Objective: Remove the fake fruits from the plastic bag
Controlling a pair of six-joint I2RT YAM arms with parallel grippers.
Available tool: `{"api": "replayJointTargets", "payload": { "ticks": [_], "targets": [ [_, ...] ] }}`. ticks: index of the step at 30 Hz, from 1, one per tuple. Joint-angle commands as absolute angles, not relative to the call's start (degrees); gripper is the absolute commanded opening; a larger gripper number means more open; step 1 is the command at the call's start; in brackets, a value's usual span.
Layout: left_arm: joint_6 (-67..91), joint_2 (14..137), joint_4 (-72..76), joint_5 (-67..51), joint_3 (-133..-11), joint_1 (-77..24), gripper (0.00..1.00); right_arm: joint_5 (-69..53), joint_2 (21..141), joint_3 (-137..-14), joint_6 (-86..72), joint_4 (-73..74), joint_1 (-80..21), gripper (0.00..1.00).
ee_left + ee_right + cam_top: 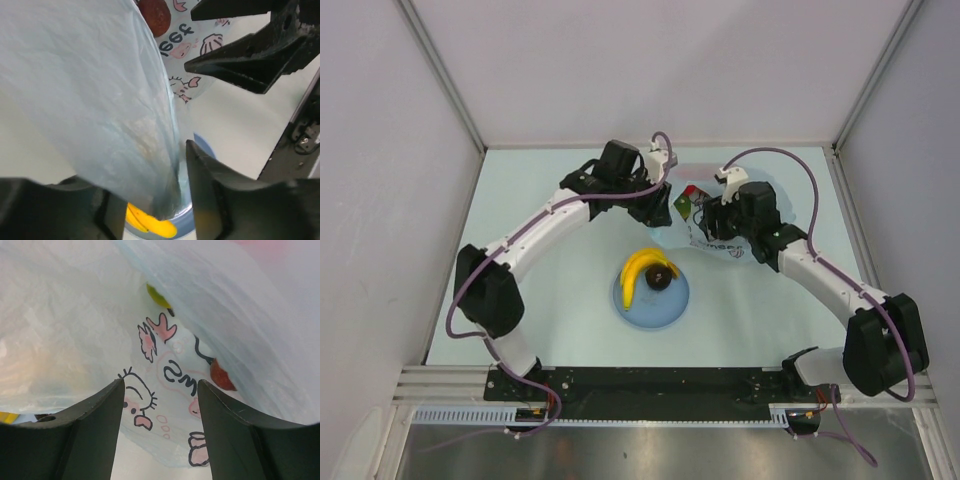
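Between my left fingers [220, 205]: plastic bag [100, 100] film, about to be clamped, presumably to keep the bag taut. My right fingers [85, 435] stand apart, just short of the print; red fruit [222, 376] and green fruit [157, 296] beyond them (banana [155, 227] already out, below left fingers).

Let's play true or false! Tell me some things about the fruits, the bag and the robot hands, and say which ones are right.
1. The banana lies on the blue plate. True.
2. The plastic bag is empty. False: a red-orange fruit and a greenish fruit show through it.
3. A small dark fruit sits beside the banana on the plate. True.
4. The right gripper is squeezed shut. False: its fingers are apart, right at the bag.
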State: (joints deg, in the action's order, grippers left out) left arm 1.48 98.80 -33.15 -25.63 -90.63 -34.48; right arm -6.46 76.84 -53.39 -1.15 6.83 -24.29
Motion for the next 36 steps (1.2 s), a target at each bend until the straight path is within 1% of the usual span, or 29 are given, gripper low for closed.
{"api": "replayJointTargets", "payload": {
  "ticks": [1,2,4,8,10,12,19,22,23,26,32,36],
  "targets": [
    [-4.3,94.49,-35.86,-26.1,-92.56,-33.84,0.04,-4.83,78.22,-55.81,-2.02,2.2,-23.12,0.65],
    [-4.13,93.53,-35.86,-26.02,-91.59,-33.84,0.0,-4.75,78.92,-55.9,-2.11,1.5,-23.03,0.65],
    [-4.39,91.16,-35.77,-28.11,-88.61,-33.84,0.0,-5.01,81.9,-56.25,-3.33,-1.65,-22.85,0.65],
    [-2.99,87.98,-34.46,-28.48,-84.12,-33.92,0.0,-6.06,87.97,-57.3,-9.57,-7.01,-22.15,0.68],
    [-3.16,87.45,-34.45,-28.39,-82.53,-34.01,0.0,-6.24,91.74,-58.53,-10.28,-8.17,-22.32,0.69],
    [-3.51,87.28,-34.45,-28.3,-81.57,-34.01,0.0,-5.98,94.12,-61.25,-10.2,-9.31,-22.67,0.72],
    [-3.34,89.03,-34.01,-28.57,-81.74,-34.01,0.0,-5.97,105.8,-70.39,-11.42,-10.11,-22.23,0.78],
    [-3.43,90.09,-34.19,-28.3,-82.53,-34.1,0.0,-8.08,108.01,-72.42,-13.35,-10.2,-22.32,0.86],
    [-3.43,90.26,-34.28,-28.3,-82.7,-34.1,0.0,-8.0,109.32,-72.86,-13.71,-10.02,-22.41,0.9],
    [-3.6,90.88,-34.45,-28.39,-83.32,-34.19,0.0,-6.95,112.4,-74.79,-15.2,-9.76,-23.03,0.96],
    [-4.48,92.02,-35.15,-27.6,-84.9,-34.8,0.0,-3.52,118.64,-81.19,-13.98,-8.35,-24.61,1.0],
    [-4.75,92.37,-35.51,-27.07,-85.6,-34.89,0.0,-1.94,122.16,-83.67,-12.92,-7.39,-25.66,1.0]
  ]
}}
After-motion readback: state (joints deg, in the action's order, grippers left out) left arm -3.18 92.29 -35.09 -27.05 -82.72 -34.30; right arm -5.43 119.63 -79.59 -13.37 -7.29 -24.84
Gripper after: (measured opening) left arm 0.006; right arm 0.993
